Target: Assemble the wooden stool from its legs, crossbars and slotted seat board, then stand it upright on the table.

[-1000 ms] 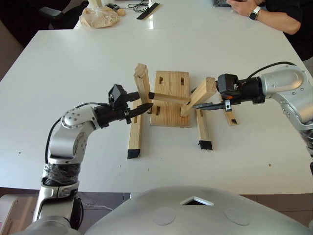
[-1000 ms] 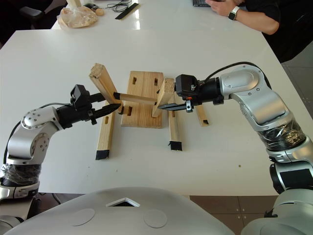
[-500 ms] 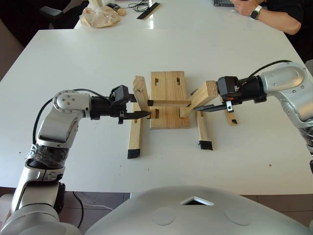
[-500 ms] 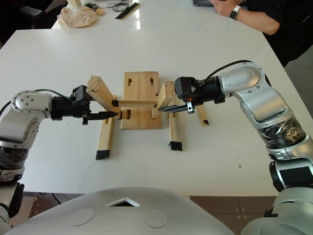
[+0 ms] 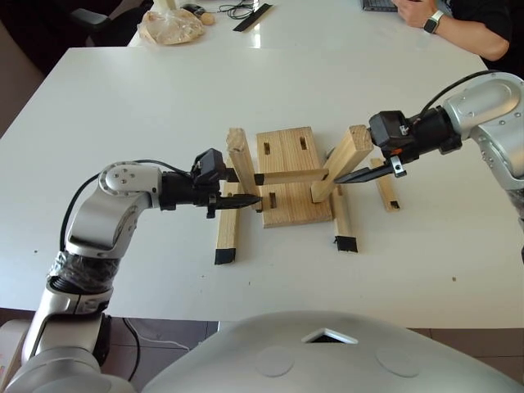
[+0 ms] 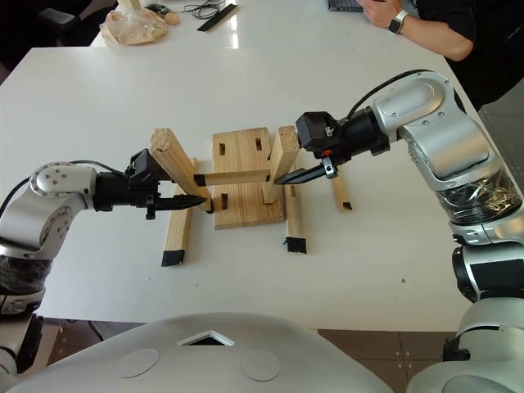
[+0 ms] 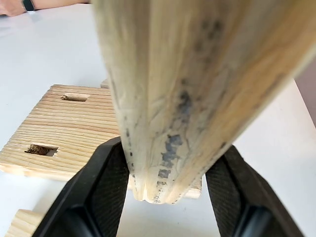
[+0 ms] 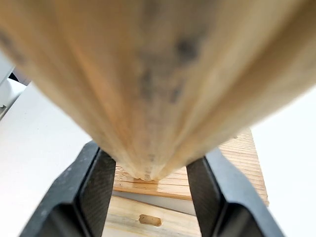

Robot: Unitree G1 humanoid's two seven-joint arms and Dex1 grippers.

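My left gripper (image 5: 242,199) clamps the left leg (image 5: 239,155) at the seat board's (image 5: 296,206) 9 o'clock, and my right gripper (image 5: 349,174) clamps the right leg (image 5: 345,157) at 3. I'm bracing their crossbar (image 5: 291,175), I judge.

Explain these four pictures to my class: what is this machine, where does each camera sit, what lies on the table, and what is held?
This is a humanoid robot with two arms, each ending in a two-fingered gripper. Two pictures come from cameras on its head, looking down over the white table. The other two come from a camera on each wrist, close against the held wood. The left gripper is shut on the left-hand leg, the right gripper on the right-hand leg. A crossbar joins those legs over the slotted seat board. A spare leg lies flat beside the board on its left, another leg on its right.
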